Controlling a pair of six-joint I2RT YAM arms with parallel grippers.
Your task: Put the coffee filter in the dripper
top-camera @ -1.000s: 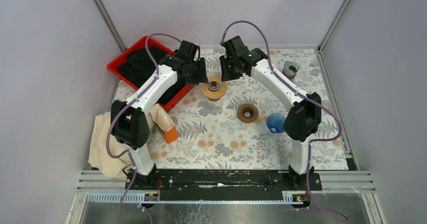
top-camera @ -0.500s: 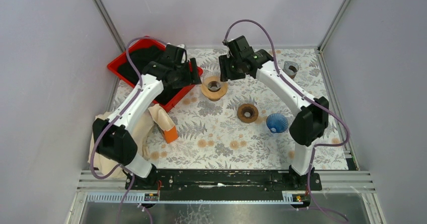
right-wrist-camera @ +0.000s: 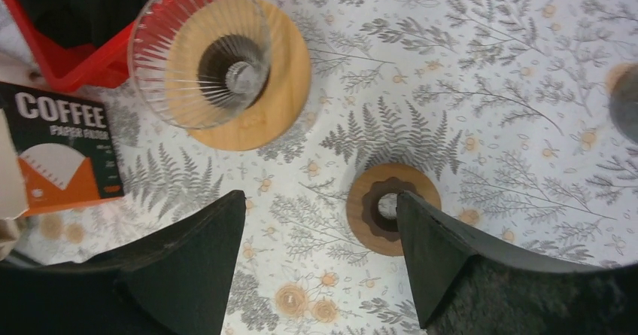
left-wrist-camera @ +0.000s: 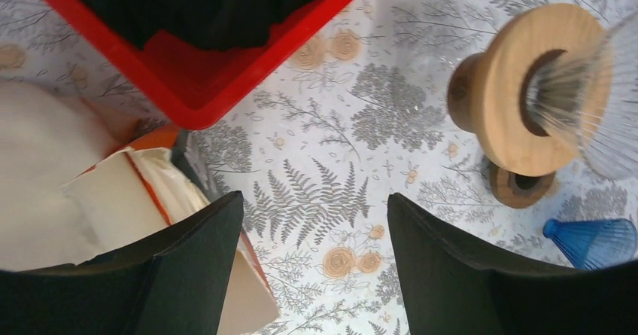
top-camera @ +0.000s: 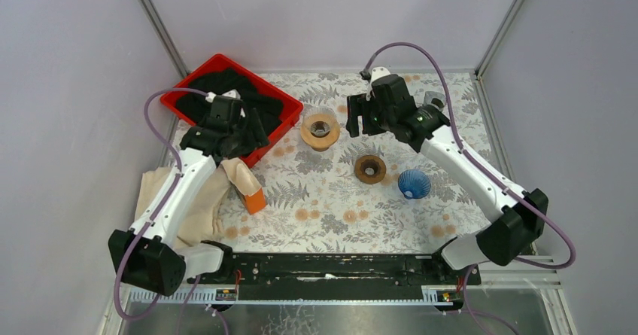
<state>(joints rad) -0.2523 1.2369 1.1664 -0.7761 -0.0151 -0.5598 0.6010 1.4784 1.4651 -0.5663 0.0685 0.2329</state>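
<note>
Clear ribbed glass dripper [right-wrist-camera: 199, 53] on round wooden base [right-wrist-camera: 284, 86], far centre; left gripper [left-wrist-camera: 310, 226] and right gripper [right-wrist-camera: 320, 218] both spread wide, empty.

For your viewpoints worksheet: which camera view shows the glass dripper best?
Right wrist: the glass dripper appears whole, ribs and centre hole clear. Left wrist crops the dripper at the edge; top external shows it small.

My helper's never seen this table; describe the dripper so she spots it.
Find the red tray at the far left. Just right of its corner stands the dripper: a clear ribbed cone in a wooden ring, unlike the bare wooden ring and blue cone nearby.
</note>
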